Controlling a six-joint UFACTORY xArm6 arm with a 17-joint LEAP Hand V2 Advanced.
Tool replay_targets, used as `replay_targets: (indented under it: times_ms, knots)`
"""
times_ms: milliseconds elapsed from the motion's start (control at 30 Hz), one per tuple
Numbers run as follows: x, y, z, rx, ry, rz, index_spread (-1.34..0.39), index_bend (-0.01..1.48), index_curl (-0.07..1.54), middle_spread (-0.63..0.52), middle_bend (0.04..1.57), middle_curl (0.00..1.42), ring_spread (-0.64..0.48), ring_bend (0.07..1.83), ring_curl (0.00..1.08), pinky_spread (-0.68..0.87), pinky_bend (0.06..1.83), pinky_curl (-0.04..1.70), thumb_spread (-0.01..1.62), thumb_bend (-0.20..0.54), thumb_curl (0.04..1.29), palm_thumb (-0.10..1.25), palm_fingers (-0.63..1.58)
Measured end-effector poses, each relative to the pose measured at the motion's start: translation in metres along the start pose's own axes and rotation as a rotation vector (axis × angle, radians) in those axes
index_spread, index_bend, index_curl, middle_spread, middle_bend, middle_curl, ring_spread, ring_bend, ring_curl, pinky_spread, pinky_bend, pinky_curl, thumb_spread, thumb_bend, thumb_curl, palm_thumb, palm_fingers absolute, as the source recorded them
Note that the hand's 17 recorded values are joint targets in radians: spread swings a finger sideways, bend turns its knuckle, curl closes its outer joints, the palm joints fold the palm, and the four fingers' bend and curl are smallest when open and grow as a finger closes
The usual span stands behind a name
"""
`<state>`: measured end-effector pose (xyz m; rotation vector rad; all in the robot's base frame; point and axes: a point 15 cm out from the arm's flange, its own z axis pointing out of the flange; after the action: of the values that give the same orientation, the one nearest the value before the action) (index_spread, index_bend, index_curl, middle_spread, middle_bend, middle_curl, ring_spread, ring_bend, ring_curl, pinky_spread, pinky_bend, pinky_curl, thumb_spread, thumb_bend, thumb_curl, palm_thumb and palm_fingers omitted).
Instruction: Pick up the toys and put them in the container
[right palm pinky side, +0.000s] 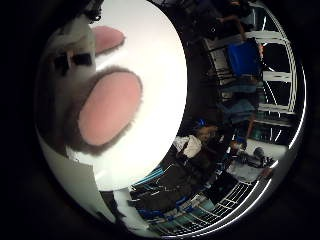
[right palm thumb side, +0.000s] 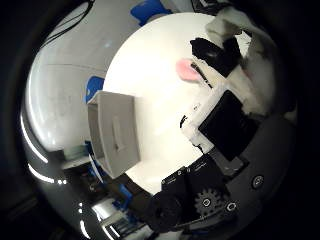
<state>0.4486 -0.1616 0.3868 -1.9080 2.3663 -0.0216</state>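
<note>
**Plush toy in the hand, carry to the container pending**

A grey plush toy (right palm pinky side: 95, 107) with pink pads fills much of the little-finger-side palm view, so it is judged to lie close against the palm. In the thumb-side view a pink part of it is seen between the white and black fingers (right palm thumb side: 235, 60), which appear curled round it; the toy is therefore taken to be held, though the full grip cannot be seen. The hand (right palm thumb side: 225, 125) is seen above the white counter (right palm thumb side: 150, 80), with the palm turned toward the surface.

The grey container (right palm thumb side: 117, 132), an open box, stands on the counter near its edge, well apart from the toy. Nothing can be seen inside it from this angle.

For the step to be done well, the curl of the fingers should be kept firm, since soft plush can slip under a loose hold. The hand should be carried over the container's opening, clear of its rim, and the fingers opened only once the toy is above the inside.
</note>
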Motion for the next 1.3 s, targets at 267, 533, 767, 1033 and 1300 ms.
replay_targets:
  times_ms: [267,533,767,1033,1300]
  knots:
    - [-0.091,0.051,-0.078,0.066,-0.075,-0.165,-0.28,1.1,0.94,-0.23,1.27,1.0,-0.25,1.44,0.81,-0.17,1.43,0.92,1.23,-0.009,0.55,1.05,0.92]
    - [-0.19,0.07,-0.118,0.139,-0.134,-0.297,-0.28,1.07,0.97,-0.22,1.26,1.0,-0.25,1.42,0.84,-0.18,1.39,0.99,1.22,-0.008,0.58,1.06,0.93]
    - [-0.285,0.06,-0.107,0.183,-0.19,-0.412,-0.29,1.06,0.98,-0.22,1.26,1.0,-0.26,1.41,0.85,-0.18,1.36,1.03,1.21,-0.009,0.58,1.07,0.94]
    - [-0.369,0.041,-0.066,0.171,-0.221,-0.489,-0.29,1.04,0.99,-0.22,1.24,1.0,-0.26,1.38,0.87,-0.19,1.32,1.07,1.19,-0.012,0.59,1.06,0.97]
    - [-0.405,0.019,-0.002,0.129,-0.216,-0.497,-0.3,0.95,0.96,-0.22,1.16,0.97,-0.25,1.33,0.83,-0.23,1.22,1.01,1.25,-0.021,0.55,0.92,1.03]
